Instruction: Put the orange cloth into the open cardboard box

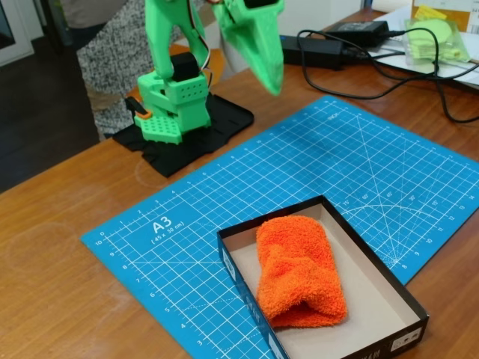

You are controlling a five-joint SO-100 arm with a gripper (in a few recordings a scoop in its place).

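Table [52,292]: brown wood, carrying everything else.
Mat [299,172]: blue, gridded, lying flat on the table under the box.
Arm [176,90]: green, its base on a black plate beside the mat's far left edge in the fixed view.
Box [374,314]: shallow open tray, dark outside, pale inside, sitting on the mat's near edge.
Cloth [299,273]: orange and fluffy, a rolled bundle lying inside the box on its floor, toward the left wall; the task looks done.
Cloth axis: the long side runs roughly along the box's length, from the far end toward the camera; the roll's open fold faces the near end.
Cloth handling: likely light, soft and squashy, not slippery or fragile; a pinch across the middle of the roll should hold best.
Gripper [258,45]: raised well above the mat, far from the cloth, carrying nothing; whether its fingers are parted or closed cannot be told.
Packet [438,37]: pale green item in clear wrap, far right.
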